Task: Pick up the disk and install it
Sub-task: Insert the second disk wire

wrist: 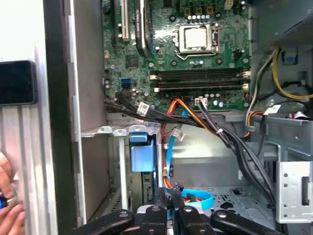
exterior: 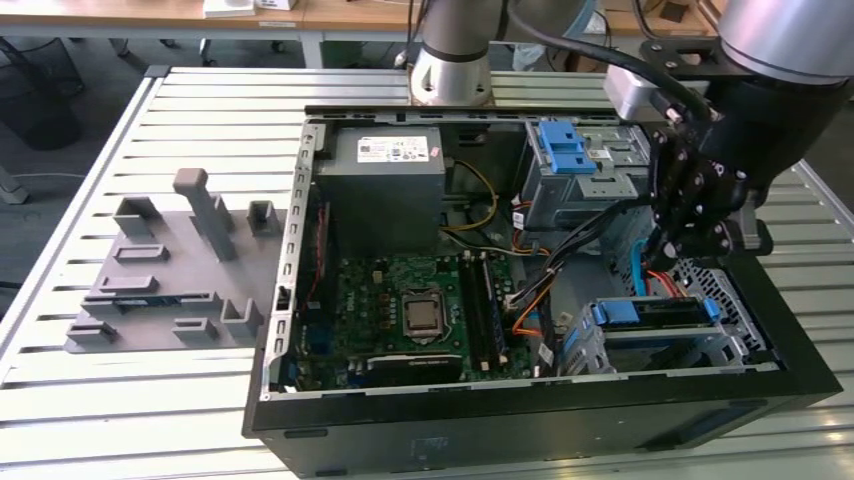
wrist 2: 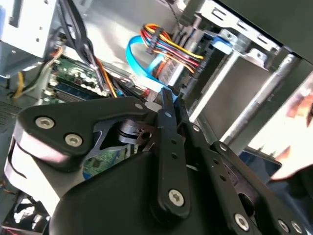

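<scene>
Exterior view | my gripper [exterior: 697, 240] hung inside case above disk [exterior: 657, 313] | jaws looked nearly closed, holding blue cable | risk: snagging other cables.

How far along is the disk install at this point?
Looks nearly done: the disk sits inside the drive cage. In hand: the blue cable; the gripper hangs just above the disk, nearly shut. Left: whether the disk is fully seated cannot be told.

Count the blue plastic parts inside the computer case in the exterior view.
2. One blue latch sits on the drive cage near the arm's base; a blue-framed disk sits in the bay below the gripper. Cables or the arm may hide others.
</scene>
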Robot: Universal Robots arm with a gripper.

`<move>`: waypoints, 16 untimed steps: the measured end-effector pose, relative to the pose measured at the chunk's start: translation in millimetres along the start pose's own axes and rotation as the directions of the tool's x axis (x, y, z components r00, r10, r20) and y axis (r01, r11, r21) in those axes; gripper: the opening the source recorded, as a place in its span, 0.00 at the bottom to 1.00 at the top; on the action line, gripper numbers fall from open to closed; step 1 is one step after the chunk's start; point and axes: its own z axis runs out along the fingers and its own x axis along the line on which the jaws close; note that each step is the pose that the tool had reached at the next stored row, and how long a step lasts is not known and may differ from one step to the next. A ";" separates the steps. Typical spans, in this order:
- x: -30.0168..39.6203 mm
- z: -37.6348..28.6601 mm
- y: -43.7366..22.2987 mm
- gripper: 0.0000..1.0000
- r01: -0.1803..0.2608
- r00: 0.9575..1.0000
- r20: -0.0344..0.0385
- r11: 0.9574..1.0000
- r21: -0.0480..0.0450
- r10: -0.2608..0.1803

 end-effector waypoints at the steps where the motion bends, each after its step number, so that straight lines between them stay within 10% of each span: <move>1: 0.0 0.4 0.0 0.16 -0.001 1.000 0.012 1.000 -0.001 0.001; 4: 0.3 3.1 0.1 0.16 -0.002 0.999 0.048 1.000 -0.003 0.002; 12: 14.4 17.6 0.7 0.16 -0.002 0.999 0.049 1.000 0.000 0.002; 16: 15.6 18.0 1.8 0.16 -0.003 0.999 0.049 1.000 0.018 0.002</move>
